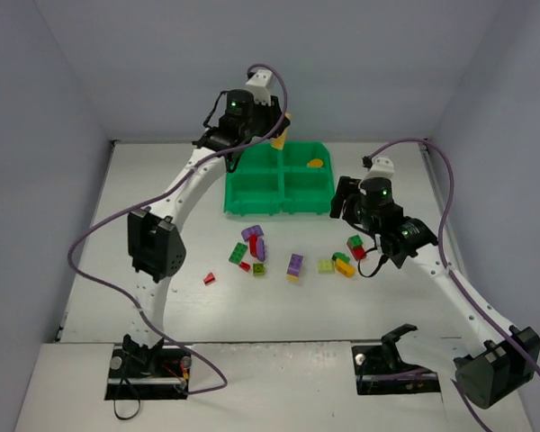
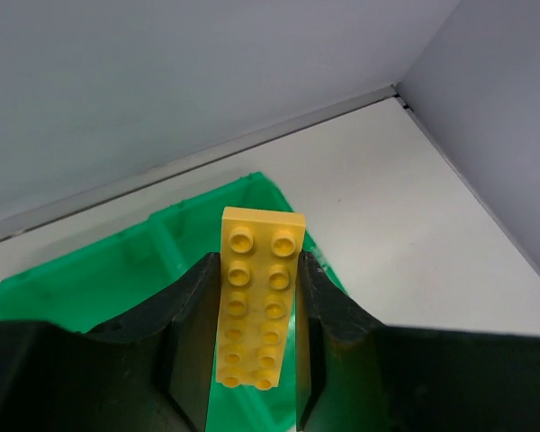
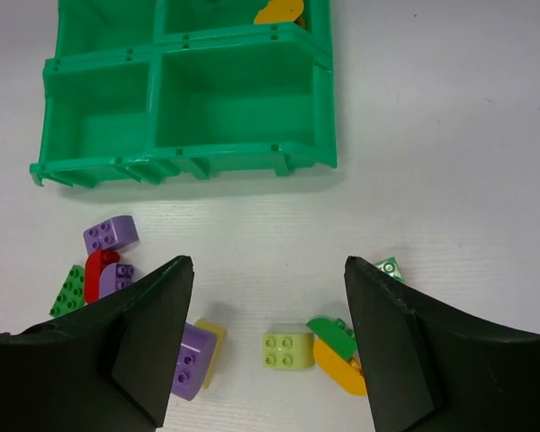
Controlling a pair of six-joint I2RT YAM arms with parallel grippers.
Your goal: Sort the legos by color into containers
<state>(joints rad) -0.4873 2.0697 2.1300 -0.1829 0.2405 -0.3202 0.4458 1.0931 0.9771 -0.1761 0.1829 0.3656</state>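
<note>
The green tray has four compartments; an orange piece lies in the back right one. My left gripper is above the tray's back edge, shut on a long yellow brick over the tray. My right gripper is open and empty, above the table in front of the tray. Below it lie a lime brick, a green and orange pair and a purple brick on a yellow one. Purple, red and green bricks cluster at the left.
In the top view more loose bricks lie in front of the tray: a small red one at the left, a purple and red cluster, and a red and green pair by the right arm. Grey walls enclose the table.
</note>
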